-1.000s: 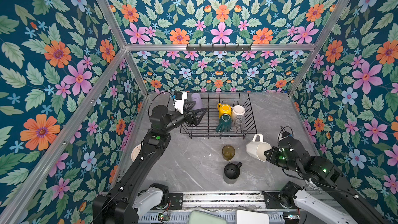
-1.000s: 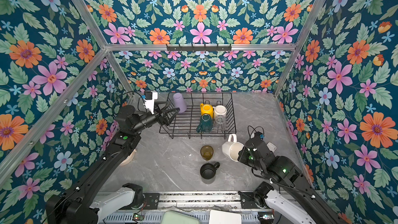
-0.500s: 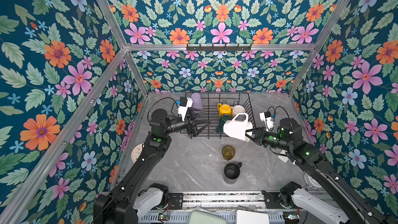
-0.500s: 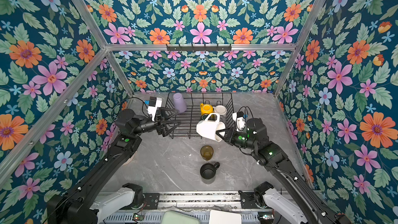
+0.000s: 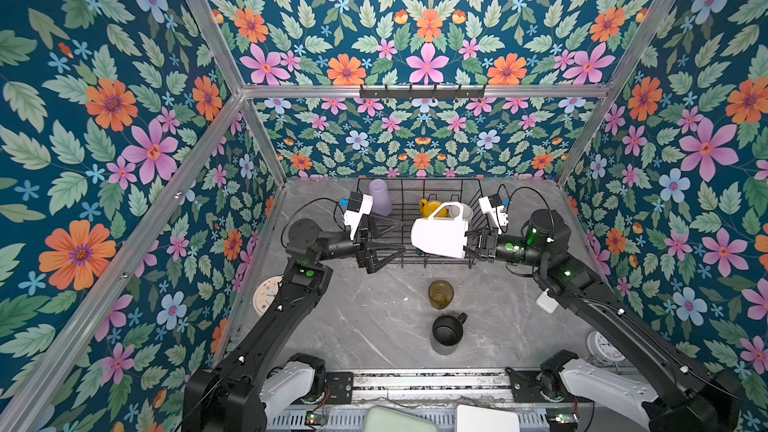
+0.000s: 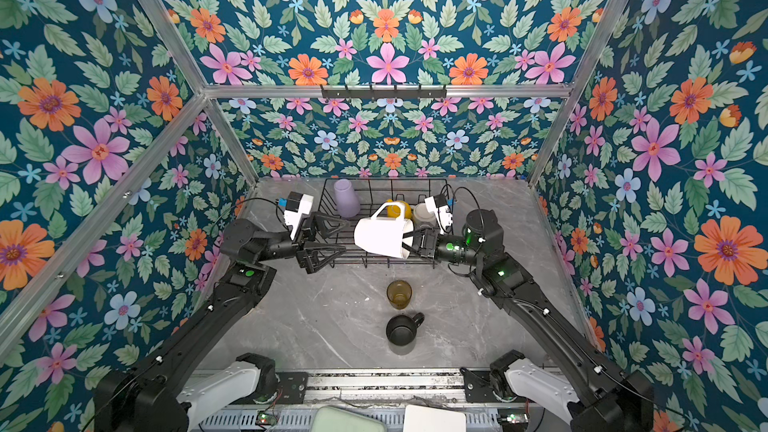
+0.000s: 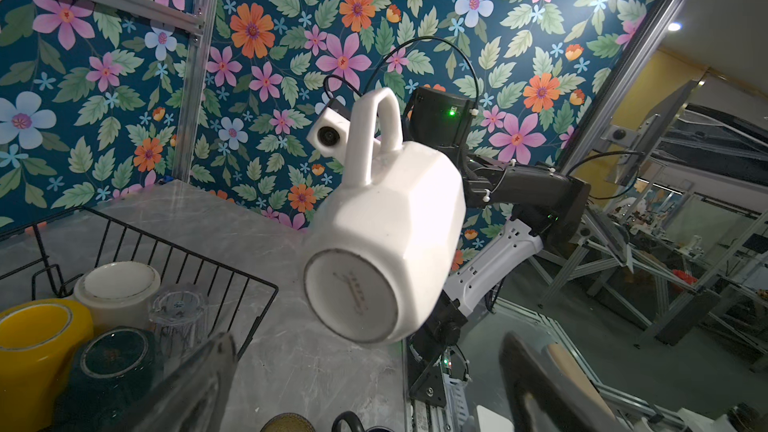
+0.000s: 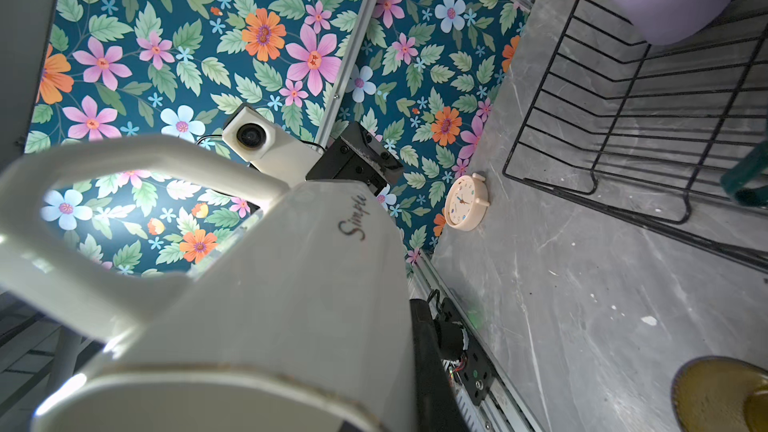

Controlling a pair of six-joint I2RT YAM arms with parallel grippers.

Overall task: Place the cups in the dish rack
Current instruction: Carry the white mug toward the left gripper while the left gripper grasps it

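Note:
My right gripper [image 5: 467, 243] [image 6: 409, 241] is shut on the rim of a white mug [image 5: 438, 236] [image 6: 382, 236] [image 7: 386, 251] [image 8: 249, 305]. The mug hangs on its side, handle up, over the front edge of the black wire dish rack [image 5: 419, 179] [image 6: 386, 179] [image 8: 602, 139]. My left gripper [image 5: 399, 235] [image 7: 370, 388] is open and empty, facing the mug's base. In the rack stand a lilac tumbler [image 5: 380, 197], a yellow mug [image 7: 33, 338], an upturned white mug [image 7: 118, 288], a clear glass [image 7: 178, 317] and a dark-green mug [image 7: 112, 367]. An amber glass [image 5: 440, 293] and a black mug [image 5: 446, 330] stand on the table.
One round clock [image 5: 266, 297] [image 8: 463, 201] leans at the left wall. Another clock [image 5: 602, 344] sits at the front right. A small white block [image 5: 546, 301] lies under the right arm. A black hook rail [image 5: 422, 91] hangs on the back wall.
My right gripper has carried the white mug from the table's front right up and leftward to the rack's front edge. My left gripper drew back from the rack towards the mug, still open.

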